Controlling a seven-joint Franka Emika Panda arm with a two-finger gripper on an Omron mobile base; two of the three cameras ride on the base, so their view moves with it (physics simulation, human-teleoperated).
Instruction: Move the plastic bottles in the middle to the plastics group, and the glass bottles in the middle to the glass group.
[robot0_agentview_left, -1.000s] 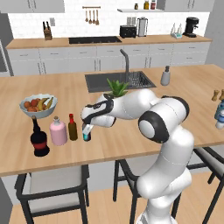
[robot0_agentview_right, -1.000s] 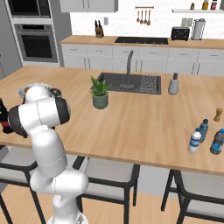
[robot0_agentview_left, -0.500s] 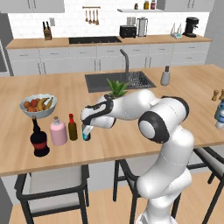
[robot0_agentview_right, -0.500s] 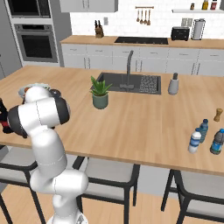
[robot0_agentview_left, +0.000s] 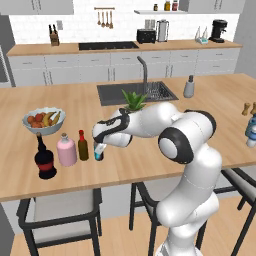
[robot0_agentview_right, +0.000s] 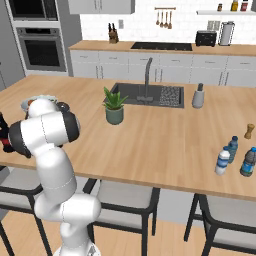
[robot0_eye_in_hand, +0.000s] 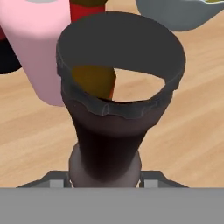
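Note:
My gripper (robot0_agentview_left: 99, 148) is shut on the small dark glass bottle (robot0_agentview_left: 98, 153) with the blue label, low over the counter's near left part. In the hand view that bottle's (robot0_eye_in_hand: 118, 100) black top rises between the jaws. Just left of it stand the amber bottle (robot0_agentview_left: 82, 145) with a red cap, the squat pink bottle (robot0_agentview_left: 66, 150) and the big black red-labelled bottle (robot0_agentview_left: 45, 159). The pink bottle (robot0_eye_in_hand: 39, 52) and the amber bottle (robot0_eye_in_hand: 94, 81) sit close to the left of the held one. Far right, a small whitish plastic bottle (robot0_agentview_right: 222, 162) stands beside the teal-blue bottles (robot0_agentview_right: 248, 161).
A fruit bowl (robot0_agentview_left: 44, 120) sits behind the glass bottles. A potted plant (robot0_agentview_right: 114, 105) stands in front of the sink (robot0_agentview_right: 147, 96). A grey shaker (robot0_agentview_right: 198, 96) and a small wooden mill (robot0_agentview_right: 248, 131) stand to the right. Stools line the counter's near edge.

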